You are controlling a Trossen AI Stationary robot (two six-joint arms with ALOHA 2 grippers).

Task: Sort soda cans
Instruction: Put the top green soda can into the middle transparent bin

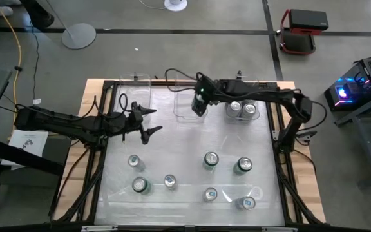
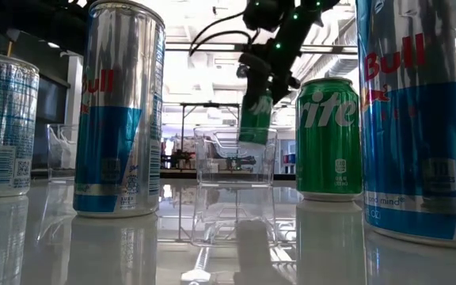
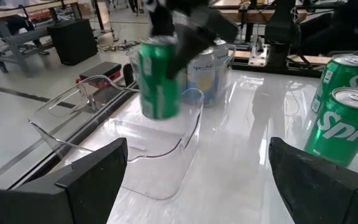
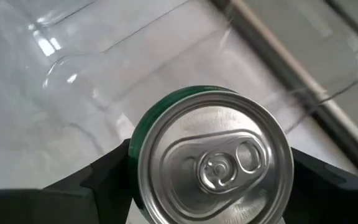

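The right gripper (image 1: 199, 105) hangs above the middle clear bin (image 1: 187, 116) at the far side of the bench (image 1: 185, 145), its fingers (image 4: 107, 171) closed on a green can (image 3: 157, 78) held upright over the bin's open top. Two silver cans (image 1: 242, 109) stand in the bin just to the right. Seven more cans (image 1: 210, 159) stand loose on the near half of the bench. The left gripper (image 1: 148, 120) waits at the left, fingers (image 3: 95, 171) spread wide and holding nothing.
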